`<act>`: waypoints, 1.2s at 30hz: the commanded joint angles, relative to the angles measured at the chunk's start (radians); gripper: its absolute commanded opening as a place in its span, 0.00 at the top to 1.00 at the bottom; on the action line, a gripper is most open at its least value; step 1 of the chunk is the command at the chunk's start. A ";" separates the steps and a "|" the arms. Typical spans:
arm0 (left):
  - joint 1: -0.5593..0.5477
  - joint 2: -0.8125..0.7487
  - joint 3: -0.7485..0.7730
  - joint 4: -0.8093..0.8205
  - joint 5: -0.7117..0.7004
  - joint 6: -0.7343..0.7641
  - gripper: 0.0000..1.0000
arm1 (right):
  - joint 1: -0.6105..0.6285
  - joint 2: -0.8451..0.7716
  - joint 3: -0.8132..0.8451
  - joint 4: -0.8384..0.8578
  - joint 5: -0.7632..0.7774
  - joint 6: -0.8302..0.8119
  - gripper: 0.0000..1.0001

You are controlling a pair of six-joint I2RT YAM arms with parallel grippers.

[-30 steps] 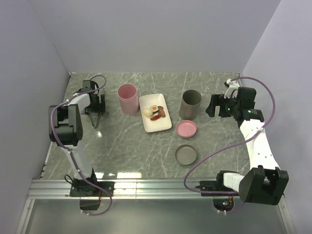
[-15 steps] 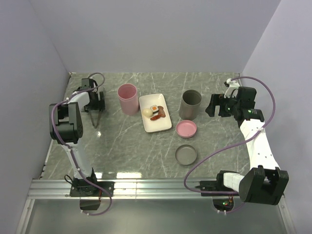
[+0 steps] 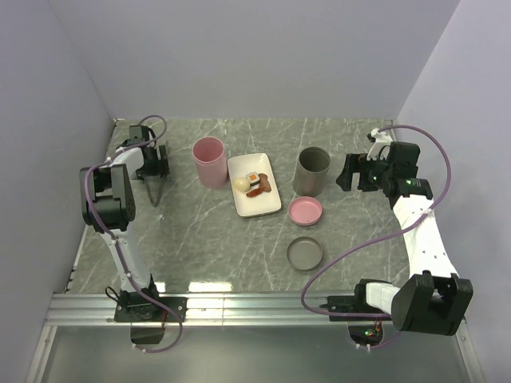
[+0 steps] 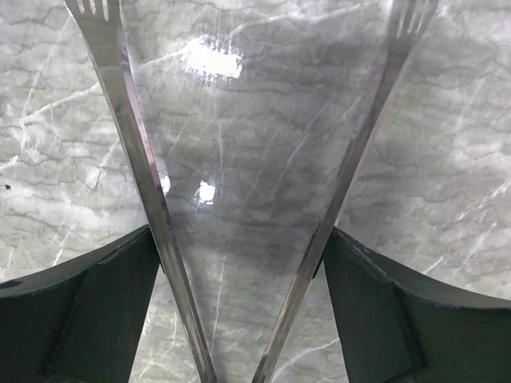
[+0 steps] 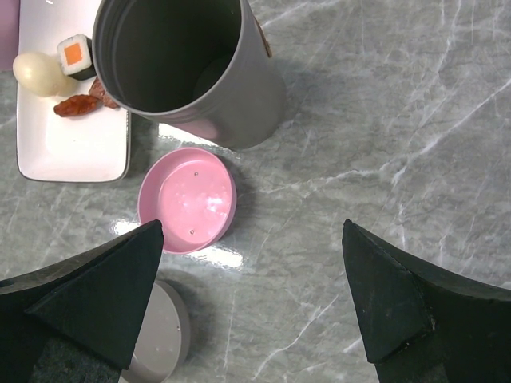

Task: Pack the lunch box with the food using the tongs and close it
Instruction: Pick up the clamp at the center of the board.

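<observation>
The left gripper (image 4: pixel 239 233) grips the long thin silver-grey metal tongs (image 4: pixel 136 159). Both tong arms press against the inner finger faces, spread in a V.

The tongs lie well to the left of the white rectangular plate (image 3: pixel 267 206). Their long axis runs roughly parallel to the plate's long sides, with the tips toward the far edge.

The bite-size food pieces (image 3: pixel 254 184) rest around the plate's middle. A tall pink cup (image 3: pixel 209 162) stands just left of the plate, between tongs and food.

The right gripper (image 5: pixel 251 231) hangs spread and empty, right of the plate, and is not the nearer arm.

The tongs' joint is cut off in the left wrist view. Whether the tips touch the table cannot be told.
</observation>
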 commanded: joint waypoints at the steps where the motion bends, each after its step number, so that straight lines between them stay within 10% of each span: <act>1: 0.007 0.005 -0.038 -0.012 -0.002 0.029 0.15 | 0.000 -0.007 0.049 0.020 -0.012 0.001 0.00; 36: 0.069 -0.624 -0.009 -0.272 0.314 0.275 0.27 | 0.041 -0.084 0.077 0.124 -0.242 0.096 0.00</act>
